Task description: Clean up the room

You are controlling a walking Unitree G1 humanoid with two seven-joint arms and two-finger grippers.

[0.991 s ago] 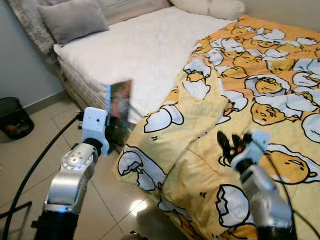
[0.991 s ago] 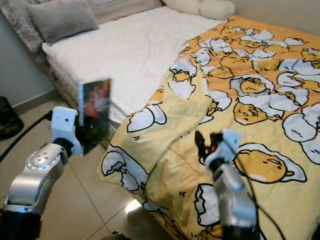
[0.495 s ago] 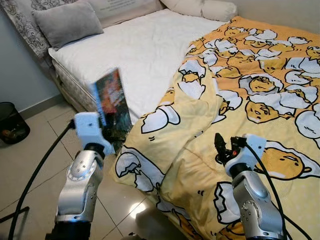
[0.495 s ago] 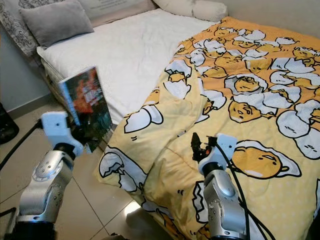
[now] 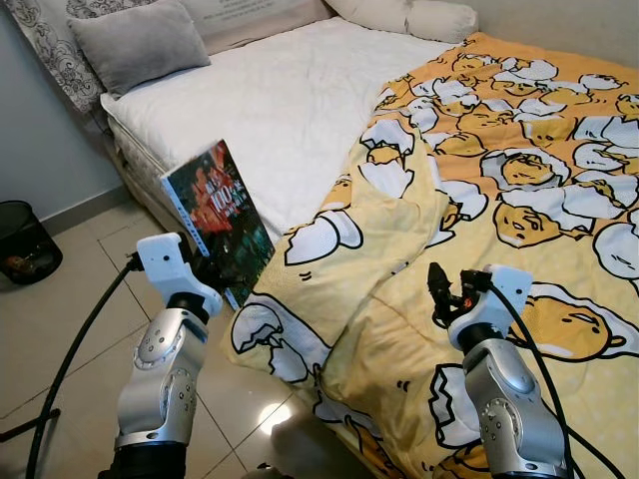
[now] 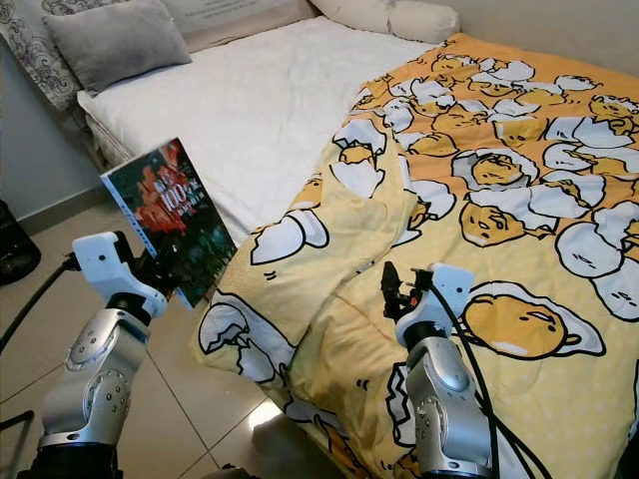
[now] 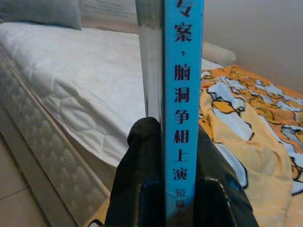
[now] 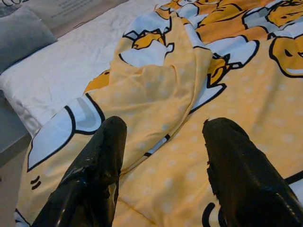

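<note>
The left end effector (image 7: 173,189) is clamped on the spine of a book (image 5: 218,222) — held upright at the frame's left, beside the white mattress (image 5: 290,110). The right end effector (image 8: 163,156) hangs with fingers spread wide and empty, above the yellow egg-print blanket (image 5: 499,230) at lower right.

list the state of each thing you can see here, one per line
book: closed, held off the floor beside the bed, spine clamped in the left gripper
left gripper: shut on the book
right gripper: open, holding nothing, over the blanket
blanket: rumpled, one edge hanging over the side of the bed
mattress: uncovered on its white half
grey pillow: lying at the head of the bed
bin: upright on the floor
</note>
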